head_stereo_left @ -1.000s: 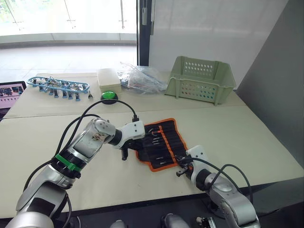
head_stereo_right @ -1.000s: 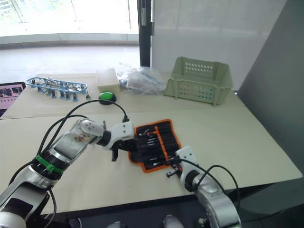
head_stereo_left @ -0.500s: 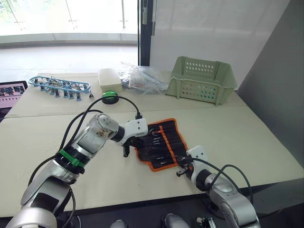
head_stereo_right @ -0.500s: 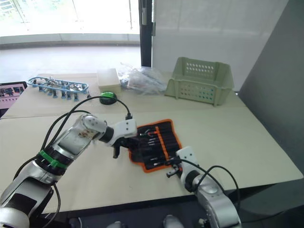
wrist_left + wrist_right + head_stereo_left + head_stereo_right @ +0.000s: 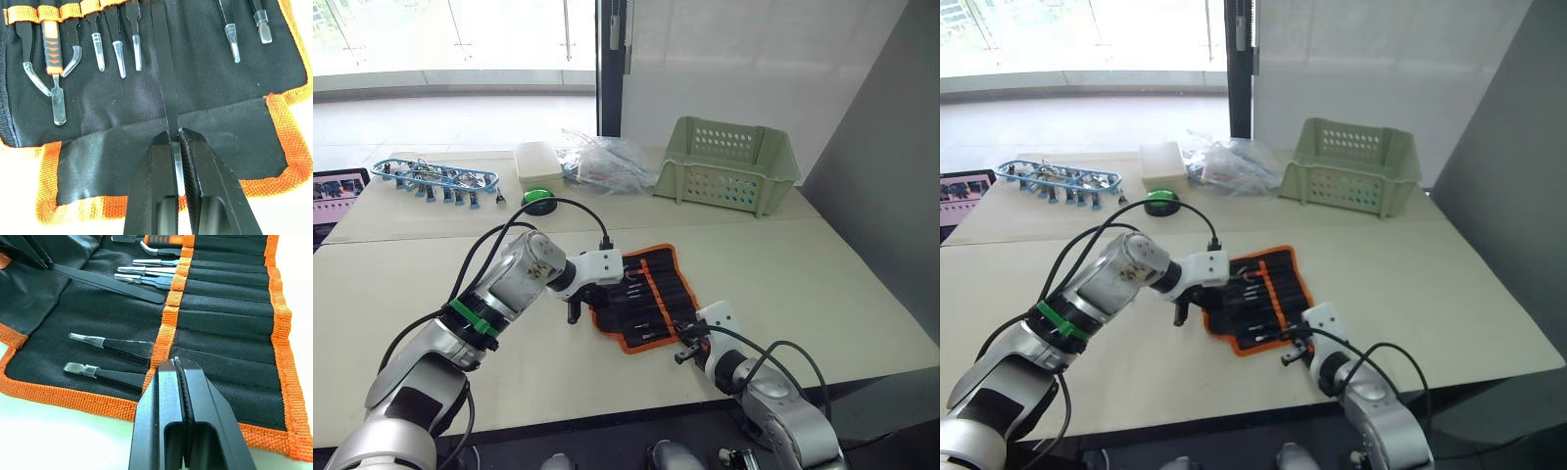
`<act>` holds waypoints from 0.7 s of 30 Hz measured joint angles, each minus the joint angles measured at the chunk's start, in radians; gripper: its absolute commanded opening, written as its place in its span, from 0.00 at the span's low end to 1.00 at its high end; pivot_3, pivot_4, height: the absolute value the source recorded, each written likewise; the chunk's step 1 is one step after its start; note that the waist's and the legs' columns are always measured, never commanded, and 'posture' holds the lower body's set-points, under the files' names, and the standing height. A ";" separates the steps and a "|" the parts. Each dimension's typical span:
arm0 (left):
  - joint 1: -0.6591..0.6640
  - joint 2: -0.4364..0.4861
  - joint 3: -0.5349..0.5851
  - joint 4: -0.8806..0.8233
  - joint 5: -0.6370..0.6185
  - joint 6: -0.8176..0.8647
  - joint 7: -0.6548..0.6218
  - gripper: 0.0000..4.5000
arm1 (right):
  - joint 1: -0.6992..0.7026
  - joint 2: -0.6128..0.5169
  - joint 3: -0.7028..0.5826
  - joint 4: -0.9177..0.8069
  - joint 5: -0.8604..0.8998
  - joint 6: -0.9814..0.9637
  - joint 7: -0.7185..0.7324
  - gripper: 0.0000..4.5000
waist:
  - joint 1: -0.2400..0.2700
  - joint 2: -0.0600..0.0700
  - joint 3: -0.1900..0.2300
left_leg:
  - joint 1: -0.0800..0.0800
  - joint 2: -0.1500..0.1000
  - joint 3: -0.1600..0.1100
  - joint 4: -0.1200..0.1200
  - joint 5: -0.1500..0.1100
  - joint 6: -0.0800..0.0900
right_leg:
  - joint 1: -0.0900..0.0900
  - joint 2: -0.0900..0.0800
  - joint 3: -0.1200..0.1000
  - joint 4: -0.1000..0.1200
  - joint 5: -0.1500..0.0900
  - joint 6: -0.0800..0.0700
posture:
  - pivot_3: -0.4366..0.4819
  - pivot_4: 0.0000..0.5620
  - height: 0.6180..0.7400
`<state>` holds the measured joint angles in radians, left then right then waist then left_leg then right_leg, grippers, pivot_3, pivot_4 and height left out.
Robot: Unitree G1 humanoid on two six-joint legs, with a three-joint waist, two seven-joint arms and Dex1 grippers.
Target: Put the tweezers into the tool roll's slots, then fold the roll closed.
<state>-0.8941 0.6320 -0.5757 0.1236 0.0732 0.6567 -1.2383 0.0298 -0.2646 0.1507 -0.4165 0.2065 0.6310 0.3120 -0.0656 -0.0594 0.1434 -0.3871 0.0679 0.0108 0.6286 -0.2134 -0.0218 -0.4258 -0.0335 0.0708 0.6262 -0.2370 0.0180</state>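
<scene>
From my head, the woven black tool roll (image 5: 644, 299) with orange edging lay open on the pale counter (image 5: 822, 284). At my left wrist, my left gripper (image 5: 174, 138) pinched one slim black tweezer (image 5: 163, 73), its long axis running toward the orange slot band. At my right wrist, my right gripper (image 5: 177, 363) had its jaws pressed together over the centre stripe.

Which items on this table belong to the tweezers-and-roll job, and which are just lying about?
In the job:
tool roll, lying open
tweezers, shut in the left gripper
right gripper, shut at the roll's orange stripe

Lying about:
green basket
blue clip rack
green button
plastic bag
small box
</scene>
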 measured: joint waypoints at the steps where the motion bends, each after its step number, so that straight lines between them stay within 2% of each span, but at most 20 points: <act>1: 0.000 -0.003 0.000 0.000 0.002 0.000 0.000 0.01 | 0.001 0.000 0.000 0.000 0.000 0.000 -0.001 0.00 | 0.001 0.000 0.000 | 0.000 0.000 0.000 0.000 0.000 0.000 | 0.000 0.000 0.000 0.000 0.000 0.000 | 0.48 0.27 0.87; 12: -0.034 -0.112 -0.017 0.092 0.050 -0.037 0.020 0.01 | 0.006 0.002 0.000 -0.004 -0.001 0.000 -0.010 0.00 | 0.005 0.000 0.000 | 0.000 0.000 -0.002 0.001 0.000 0.000 | 0.000 0.002 0.000 0.001 0.000 0.001 | 0.48 0.27 0.87; 21: -0.049 -0.275 -0.009 0.214 0.083 -0.113 0.116 0.01 | 0.008 -0.005 0.007 -0.011 -0.021 0.000 -0.014 0.00 | 0.011 0.001 -0.001 | -0.001 0.000 -0.004 0.003 0.000 0.000 | 0.001 0.003 0.001 0.002 0.002 0.003 | 0.48 0.27 0.87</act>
<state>-0.9435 0.3566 -0.5848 0.3376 0.1562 0.5434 -1.1222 0.0379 -0.2696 0.1582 -0.4280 0.1854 0.6310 0.2980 -0.0542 -0.0585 0.1429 -0.3877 0.0681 0.0070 0.6315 -0.2133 -0.0218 -0.4249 -0.0302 0.0714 0.6285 -0.2352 0.0211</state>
